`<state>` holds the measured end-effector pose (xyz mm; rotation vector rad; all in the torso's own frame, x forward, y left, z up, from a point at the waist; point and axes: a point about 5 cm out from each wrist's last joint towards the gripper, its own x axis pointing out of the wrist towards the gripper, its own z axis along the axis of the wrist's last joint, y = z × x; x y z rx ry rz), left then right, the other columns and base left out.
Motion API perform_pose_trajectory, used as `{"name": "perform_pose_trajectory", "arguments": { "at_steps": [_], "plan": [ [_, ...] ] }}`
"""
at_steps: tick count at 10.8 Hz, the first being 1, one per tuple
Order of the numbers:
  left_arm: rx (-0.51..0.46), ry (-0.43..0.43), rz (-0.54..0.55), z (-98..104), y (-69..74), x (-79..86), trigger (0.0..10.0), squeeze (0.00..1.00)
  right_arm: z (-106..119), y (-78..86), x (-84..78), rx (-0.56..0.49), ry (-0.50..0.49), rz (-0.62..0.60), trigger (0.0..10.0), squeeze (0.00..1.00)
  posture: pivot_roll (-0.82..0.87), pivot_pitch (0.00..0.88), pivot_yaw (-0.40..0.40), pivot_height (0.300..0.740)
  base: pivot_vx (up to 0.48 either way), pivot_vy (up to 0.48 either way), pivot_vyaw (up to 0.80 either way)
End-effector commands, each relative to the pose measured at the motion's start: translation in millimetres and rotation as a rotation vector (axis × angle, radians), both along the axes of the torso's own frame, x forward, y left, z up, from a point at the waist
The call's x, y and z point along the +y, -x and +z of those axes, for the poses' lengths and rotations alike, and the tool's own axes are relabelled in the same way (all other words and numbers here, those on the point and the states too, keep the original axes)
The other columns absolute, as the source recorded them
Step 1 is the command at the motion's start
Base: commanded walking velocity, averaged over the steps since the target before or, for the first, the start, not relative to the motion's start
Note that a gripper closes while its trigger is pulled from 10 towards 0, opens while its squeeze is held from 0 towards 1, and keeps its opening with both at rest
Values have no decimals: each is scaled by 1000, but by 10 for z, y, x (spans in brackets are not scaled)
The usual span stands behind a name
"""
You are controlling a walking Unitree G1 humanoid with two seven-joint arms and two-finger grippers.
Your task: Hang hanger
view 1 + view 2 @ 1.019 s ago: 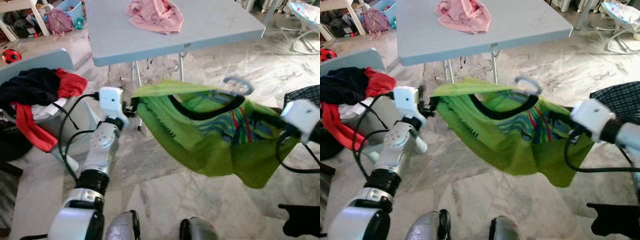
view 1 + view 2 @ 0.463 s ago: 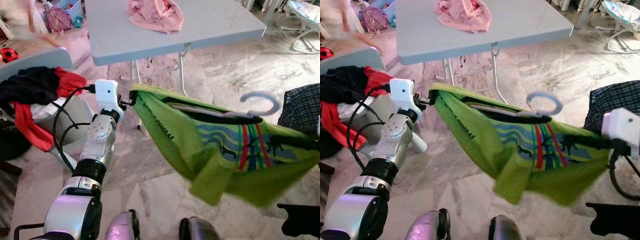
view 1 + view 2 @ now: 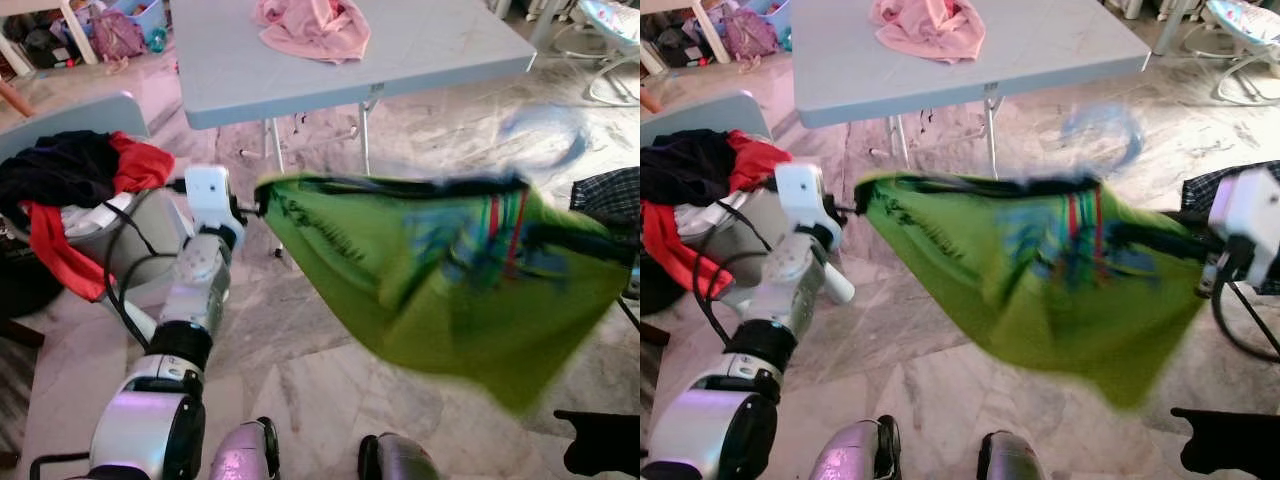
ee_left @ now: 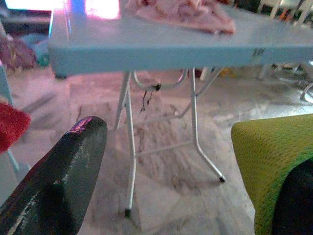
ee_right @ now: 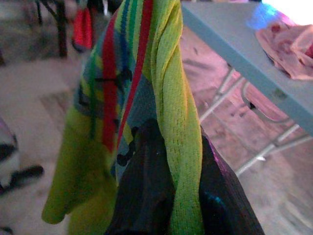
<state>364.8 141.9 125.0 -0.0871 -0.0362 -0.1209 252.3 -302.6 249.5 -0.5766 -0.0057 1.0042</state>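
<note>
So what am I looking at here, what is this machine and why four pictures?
It is a walking robot with two silver arms. Two pictures come from cameras on its head, looking down; the other two sit on its wrists. Between the left gripper and the right gripper it stretches a green shirt, which is on a hanger, blurred by motion. Each gripper is shut on the shirt. Behind stands a grey table with a pink cloth on it. To the robot's left, a basket holds red and dark clothes.
</note>
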Motion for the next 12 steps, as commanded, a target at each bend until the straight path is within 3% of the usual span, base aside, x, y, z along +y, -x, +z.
{"name": "perform_pose_trajectory", "arguments": {
  "at_steps": [1,3,4,5,6,7,9,11,12],
  "plan": [
    [83,39,138,-145,37,292,10000,1000,254,59,-73,-95,-114,-14,10000,0,-136,157,18,740,0,0,0],
    [94,41,145,-132,15,335,10000,1000,365,59,-30,-130,-215,8,10000,0,-136,157,18,740,0,0,0],
    [107,32,81,-146,10,244,10000,1000,468,-59,10,-224,-324,-69,10000,0,-137,152,17,740,0,0,0],
    [149,-39,-187,-292,120,-134,10000,1000,434,-330,118,-366,-390,-251,10000,0,-136,150,15,740,0,0,0],
    [110,-126,-322,-310,197,-299,10000,1000,375,-421,172,-393,-396,-310,10000,0,-136,148,15,740,0,0,0],
    [19,-331,-562,-334,354,-537,10000,1000,256,-518,351,-414,-354,-349,10000,0,-128,147,14,740,0,0,0],
    [-25,-546,-760,-380,487,-599,10000,1000,40,-713,511,-440,-188,-447,10000,0,-127,149,12,740,0,0,0],
    [-93,-696,-884,-310,544,-539,10000,1000,-331,-720,515,-414,7,-465,10000,0,-122,155,10,740,0,0,0],
    [-121,-718,-904,-265,556,-518,10000,1000,-530,-663,468,-336,76,-440,10000,0,-126,162,9,740,0,0,0]
  ]
}}
